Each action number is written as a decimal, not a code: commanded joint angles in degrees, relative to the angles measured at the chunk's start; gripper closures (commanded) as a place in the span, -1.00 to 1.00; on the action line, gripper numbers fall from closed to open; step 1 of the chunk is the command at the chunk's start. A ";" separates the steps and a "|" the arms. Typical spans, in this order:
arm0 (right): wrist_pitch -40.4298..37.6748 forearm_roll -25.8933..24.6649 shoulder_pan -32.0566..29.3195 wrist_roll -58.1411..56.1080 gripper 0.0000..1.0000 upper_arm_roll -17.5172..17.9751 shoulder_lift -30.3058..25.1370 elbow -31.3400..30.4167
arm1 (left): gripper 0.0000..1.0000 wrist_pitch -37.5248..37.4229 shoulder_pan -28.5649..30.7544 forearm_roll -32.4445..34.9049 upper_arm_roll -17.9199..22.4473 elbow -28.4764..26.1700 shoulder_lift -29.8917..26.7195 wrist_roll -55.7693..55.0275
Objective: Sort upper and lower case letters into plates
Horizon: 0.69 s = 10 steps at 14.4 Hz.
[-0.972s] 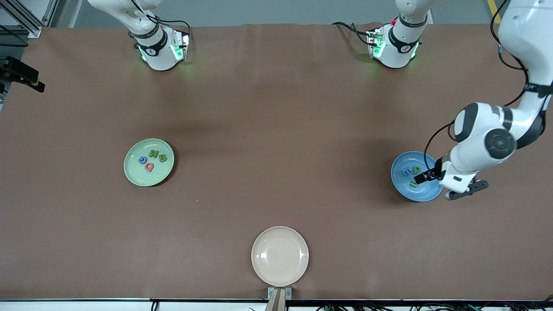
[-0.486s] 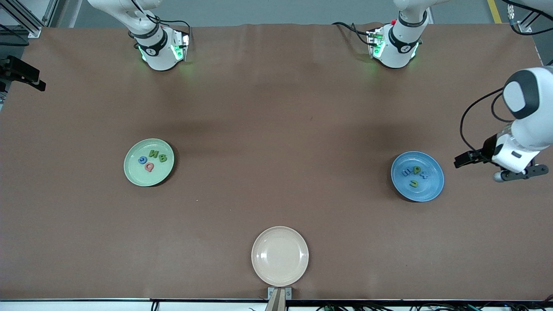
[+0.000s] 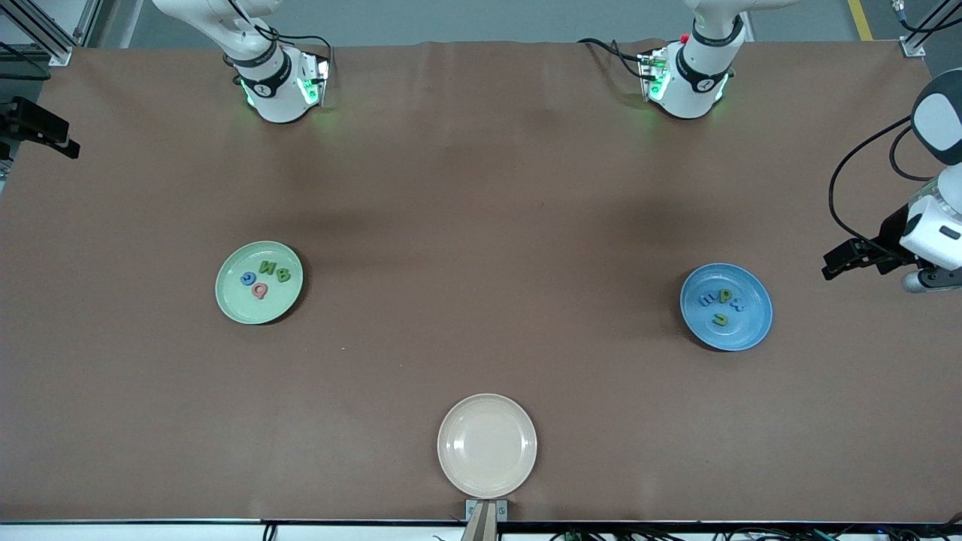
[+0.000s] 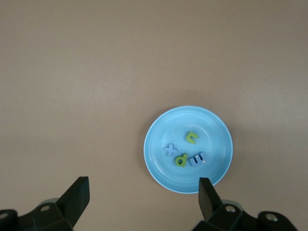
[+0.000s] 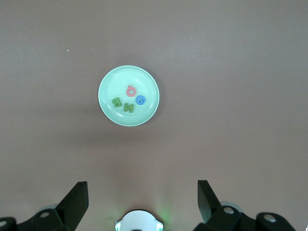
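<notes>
Even, diffuse overhead light fills all views, with no glare on the brown table (image 3: 481, 225). Soft broad shadows darken the table's middle in the front view, and each plate casts a thin dark rim. Green lights glow at the arm bases (image 3: 308, 90); the wrist views look slightly soft.

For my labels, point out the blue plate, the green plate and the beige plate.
blue plate (image 3: 744, 330), front view, bare inner surface.
green plate (image 3: 237, 304), front view, bare inner surface.
beige plate (image 3: 487, 445), front view, centre.
</notes>
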 commanded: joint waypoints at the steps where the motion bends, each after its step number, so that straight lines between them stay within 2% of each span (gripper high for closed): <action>1: -0.03 0.62 0.29 0.28 -1.00 0.06 -0.45 -0.13 | -1.00 -0.95 -2.18 -1.14 1.95 0.70 -1.50 1.39; 7: 0.06 0.63 0.29 0.28 -1.00 -0.03 -0.45 -0.13 | -1.00 -1.13 -3.06 -1.05 1.43 0.70 -2.64 1.04; 10: -0.03 0.63 0.29 0.28 -1.00 -0.03 -0.45 -0.13 | -1.00 -1.39 -3.32 -0.87 0.64 0.70 -5.80 0.87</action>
